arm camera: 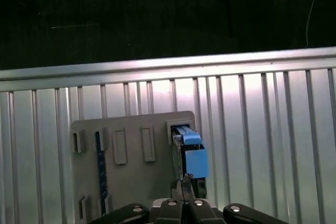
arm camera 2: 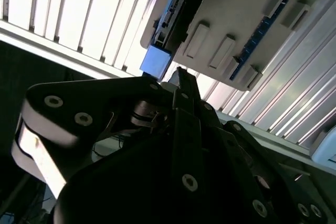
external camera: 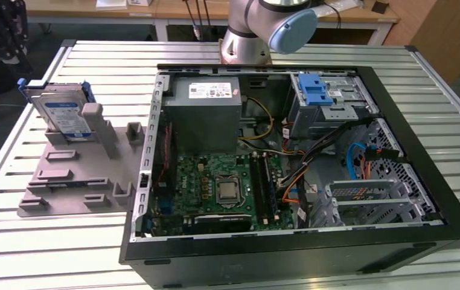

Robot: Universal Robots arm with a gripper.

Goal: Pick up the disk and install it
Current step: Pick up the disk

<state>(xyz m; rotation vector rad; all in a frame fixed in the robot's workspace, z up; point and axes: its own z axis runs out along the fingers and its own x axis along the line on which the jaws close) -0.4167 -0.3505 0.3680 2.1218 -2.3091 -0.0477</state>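
Observation:
The disk point(external camera: 59, 113) stands on edge in a slot of the grey holder point(external camera: 77, 175) on the slatted table, at the exterior view's left; its silver face carries a white-and-blue label inside a blue carrier. In both wrist views the disk point(arm camera: 190, 153) shows edge-on, its blue carrier tab point(arm camera 2: 156, 60) toward the camera. My gripper point(arm camera: 184, 186) hangs a short way above that tab, fingertips together with nothing between them. In the second wrist view the gripper point(arm camera 2: 181, 80) points at the disk point(arm camera 2: 176, 9) without touching it.
The open computer case point(external camera: 294, 248) lies in the middle of the table, with a grey power supply box point(external camera: 204, 115), a motherboard point(external camera: 222, 187) and a metal drive cage with a blue latch point(external camera: 320, 96). A thin blue-edged board point(arm camera: 98, 166) stands in another holder slot.

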